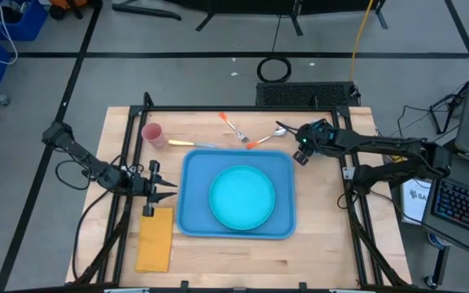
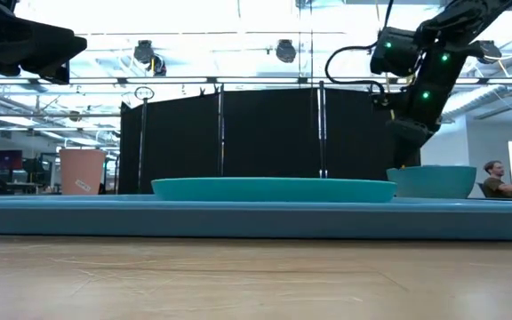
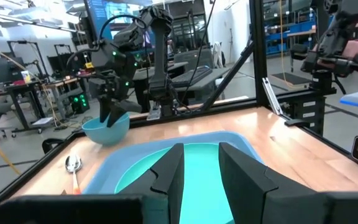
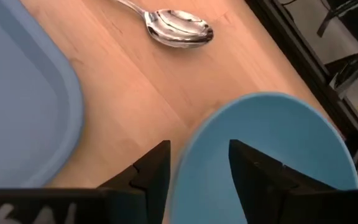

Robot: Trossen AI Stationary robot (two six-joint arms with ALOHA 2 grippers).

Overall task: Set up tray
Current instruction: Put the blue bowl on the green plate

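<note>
While right gripper [image 1: 301, 155] straddles bowl [image 4: 278, 149] rim, tray [image 1: 194, 167] lies just beside, prob. apart.

Perhaps "64" on the right end effector [image 4: 194, 165] (partly cut off).

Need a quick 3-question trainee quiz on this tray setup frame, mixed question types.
1. True or false: the teal plate lies on the tray.
2. Which gripper is at the blue bowl? A) left gripper B) right gripper
3. Fill in: the yellow napkin lies on the table, off the tray, on the ____ arm's side.

Key
1. True.
2. B. The right gripper straddles the bowl's rim, one finger on each side; the left gripper hangs open at the tray's other end.
3. Left.
</note>
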